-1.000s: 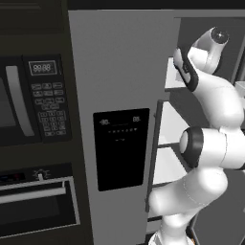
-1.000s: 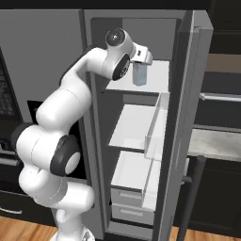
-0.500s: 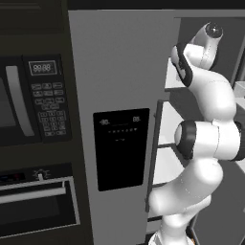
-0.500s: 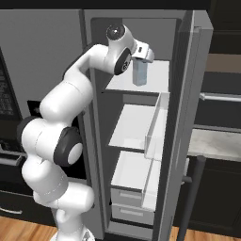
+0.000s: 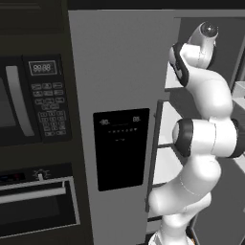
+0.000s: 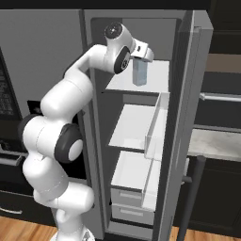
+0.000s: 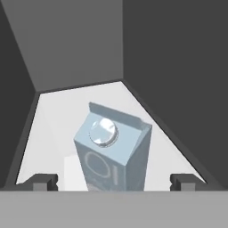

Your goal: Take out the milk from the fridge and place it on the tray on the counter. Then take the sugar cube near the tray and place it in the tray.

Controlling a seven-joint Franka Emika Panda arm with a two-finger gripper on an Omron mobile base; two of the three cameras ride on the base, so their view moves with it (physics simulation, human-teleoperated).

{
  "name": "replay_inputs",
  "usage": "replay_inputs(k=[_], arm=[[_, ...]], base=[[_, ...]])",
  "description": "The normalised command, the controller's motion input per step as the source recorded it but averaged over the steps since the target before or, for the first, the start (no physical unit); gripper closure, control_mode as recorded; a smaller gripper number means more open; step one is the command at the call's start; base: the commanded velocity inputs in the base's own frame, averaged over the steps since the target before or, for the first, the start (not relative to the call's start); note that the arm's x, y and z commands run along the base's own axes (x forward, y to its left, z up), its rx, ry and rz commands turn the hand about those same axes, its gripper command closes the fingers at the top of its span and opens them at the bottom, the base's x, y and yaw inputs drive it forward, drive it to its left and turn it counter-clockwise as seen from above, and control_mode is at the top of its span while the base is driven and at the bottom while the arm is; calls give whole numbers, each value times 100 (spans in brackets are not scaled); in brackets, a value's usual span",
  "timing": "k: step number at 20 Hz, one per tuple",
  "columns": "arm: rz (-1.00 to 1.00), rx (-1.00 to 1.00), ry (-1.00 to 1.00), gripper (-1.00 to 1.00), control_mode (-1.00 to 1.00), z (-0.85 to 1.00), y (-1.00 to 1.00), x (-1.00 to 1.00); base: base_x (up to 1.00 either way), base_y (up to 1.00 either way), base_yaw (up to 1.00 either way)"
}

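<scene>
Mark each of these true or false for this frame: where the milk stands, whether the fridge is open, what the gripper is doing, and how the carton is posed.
1. The milk stands on the top shelf of the fridge. True.
2. The fridge door is shut. False: the door is swung open and the white shelves show.
3. The gripper is shut on the milk. False: in the hand view the fingertips stand wide apart on either side of the carton, clear of it.
4. The carton is upright, with a round cap on its gabled top. True.
5. The milk lies on its side in the bottom drawer. False: it stands upright on the top shelf.
</scene>
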Motion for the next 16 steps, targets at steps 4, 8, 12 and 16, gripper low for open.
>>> replay_inputs(k=[4, 8, 12, 16], arm=[[4, 0, 0, -100, -100, 0, -20, 8], [1, 0, 0, -100, -100, 0, -5, 18], [0, 0, 0, -100, -100, 0, 0, 17], [0, 0, 0, -100, -100, 0, 0, 22]], base=[[0, 0, 0], [0, 0, 0], [0, 0, 0], [0, 0, 0]])
